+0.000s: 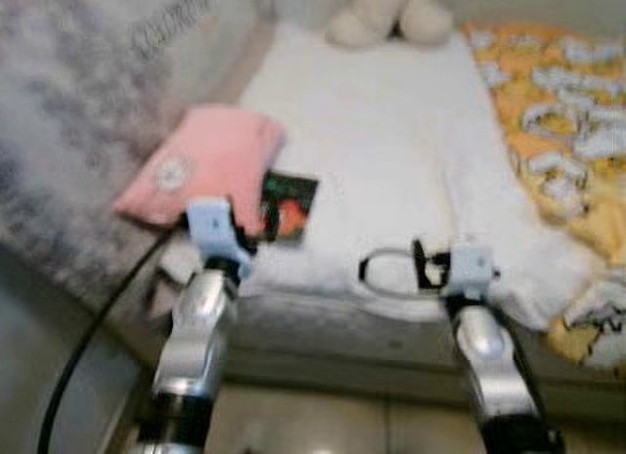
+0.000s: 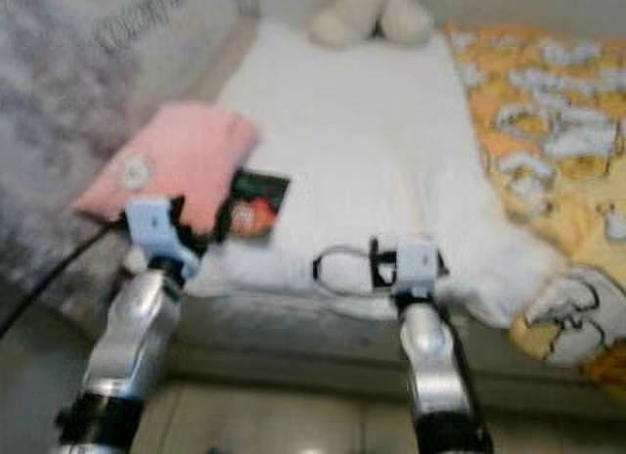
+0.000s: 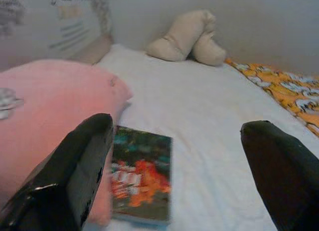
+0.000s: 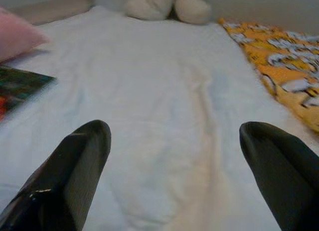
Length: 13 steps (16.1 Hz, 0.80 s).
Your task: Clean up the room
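A dark book (image 1: 289,206) with a red and orange cover lies flat on the white sheet (image 1: 381,151) of a bed, its edge against a pink pillow (image 1: 201,170). My left gripper (image 1: 254,237) hovers at the bed's near edge just short of the book (image 3: 142,178), open, with nothing between its fingers (image 3: 75,166). My right gripper (image 1: 383,270) is open too, over the bare sheet near the front edge. In the right wrist view the book (image 4: 17,86) is off to one side of its fingers (image 4: 75,166).
A beige stuffed toy (image 1: 386,14) sits at the head of the bed. An orange patterned blanket (image 1: 562,112) covers the right side. A grey patterned cushion (image 1: 68,112) is on the left. A black cable (image 1: 93,337) hangs beside my left arm above the floor (image 1: 323,420).
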### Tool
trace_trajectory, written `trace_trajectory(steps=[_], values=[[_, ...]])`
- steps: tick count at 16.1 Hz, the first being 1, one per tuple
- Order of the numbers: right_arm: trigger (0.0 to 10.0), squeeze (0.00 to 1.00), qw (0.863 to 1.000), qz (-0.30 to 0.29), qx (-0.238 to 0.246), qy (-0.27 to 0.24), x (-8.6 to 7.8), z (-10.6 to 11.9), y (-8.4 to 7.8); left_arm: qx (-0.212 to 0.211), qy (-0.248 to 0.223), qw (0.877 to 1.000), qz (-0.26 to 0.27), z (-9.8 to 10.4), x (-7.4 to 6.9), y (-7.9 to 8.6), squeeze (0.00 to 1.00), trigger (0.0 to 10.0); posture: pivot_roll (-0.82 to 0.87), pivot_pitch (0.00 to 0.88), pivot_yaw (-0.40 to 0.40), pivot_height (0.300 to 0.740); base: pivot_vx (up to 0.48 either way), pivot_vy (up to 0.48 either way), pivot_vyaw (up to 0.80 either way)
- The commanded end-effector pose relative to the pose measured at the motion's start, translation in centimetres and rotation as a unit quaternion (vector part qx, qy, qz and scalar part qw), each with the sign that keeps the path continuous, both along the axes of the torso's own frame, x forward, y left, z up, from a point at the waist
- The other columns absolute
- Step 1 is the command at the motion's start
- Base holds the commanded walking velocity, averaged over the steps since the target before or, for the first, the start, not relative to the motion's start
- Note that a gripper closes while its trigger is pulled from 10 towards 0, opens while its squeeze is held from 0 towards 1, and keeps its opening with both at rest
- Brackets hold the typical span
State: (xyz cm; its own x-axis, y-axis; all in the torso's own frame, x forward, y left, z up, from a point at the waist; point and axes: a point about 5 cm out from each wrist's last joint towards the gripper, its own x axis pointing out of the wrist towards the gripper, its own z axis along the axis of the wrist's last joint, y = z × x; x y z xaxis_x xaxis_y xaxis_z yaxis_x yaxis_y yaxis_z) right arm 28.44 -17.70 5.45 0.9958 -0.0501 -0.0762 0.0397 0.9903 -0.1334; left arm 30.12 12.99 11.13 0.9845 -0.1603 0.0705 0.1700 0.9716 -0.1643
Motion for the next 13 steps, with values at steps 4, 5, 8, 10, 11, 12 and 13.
trace_trajectory(steps=[4, 5, 8, 10, 11, 12, 13], values=[[10.0, 0.0, 1.0, -0.008, -0.005, -0.001, 0.3, 0.2, -1.1, -0.01, -0.005, 1.0, -0.025, -0.3, -0.7, -1.5, 0.0, 10.0, -0.11, 0.0, 0.045, 0.74, 0.065, -0.421, 0.0], [10.0, 0.0, 1.0, -0.005, -0.006, 0.0, 0.3, 0.2, -1.1, -0.009, -0.008, 1.0, -0.026, -0.2, -0.7, -1.6, 0.0, 10.0, -0.11, 0.0, 0.042, 0.74, 0.0, -0.428, 0.0], [10.0, 0.0, 1.0, 0.008, -0.012, -0.004, 0.6, 0.4, -1.0, -0.001, -0.021, 0.999, -0.04, 0.0, -0.8, -1.9, 0.0, 10.0, -0.11, 0.0, 0.038, 0.74, 0.0, -0.426, 0.0], [10.0, 0.0, 0.999, 0.021, -0.022, -0.014, 0.7, 0.8, -0.7, -0.011, -0.02, 0.999, -0.043, 0.1, -0.9, -2.0, 0.0, 10.0, -0.1, 0.0, 0.032, 0.74, 0.182, -0.21, -0.33], [10.0, 0.0, 0.999, 0.023, -0.02, -0.014, 0.6, 0.7, -0.7, -0.021, 0.003, 0.999, -0.033, -0.5, -0.7, -1.9, 0.0, 10.0, -0.1, 0.0, 0.031, 0.74, 0.0, 0.0, -0.65], [10.0, 0.0, 0.999, 0.025, -0.021, -0.007, 0.2, 0.3, -0.7, -0.003, 0.066, 0.998, -0.013, -2.4, -0.3, -1.4, 0.0, 10.0, -0.1, 0.0, 0.024, 0.74, 0.0, 0.0, -0.64], [10.0, 0.0, 0.999, 0.026, -0.022, -0.005, 0.1, 0.2, -0.8, -0.007, 0.078, 0.997, -0.01, -2.7, -0.2, -1.1, 0.0, 10.0, -0.1, 0.0, 0.024, 0.74, 0.0, 0.0, -0.64]])
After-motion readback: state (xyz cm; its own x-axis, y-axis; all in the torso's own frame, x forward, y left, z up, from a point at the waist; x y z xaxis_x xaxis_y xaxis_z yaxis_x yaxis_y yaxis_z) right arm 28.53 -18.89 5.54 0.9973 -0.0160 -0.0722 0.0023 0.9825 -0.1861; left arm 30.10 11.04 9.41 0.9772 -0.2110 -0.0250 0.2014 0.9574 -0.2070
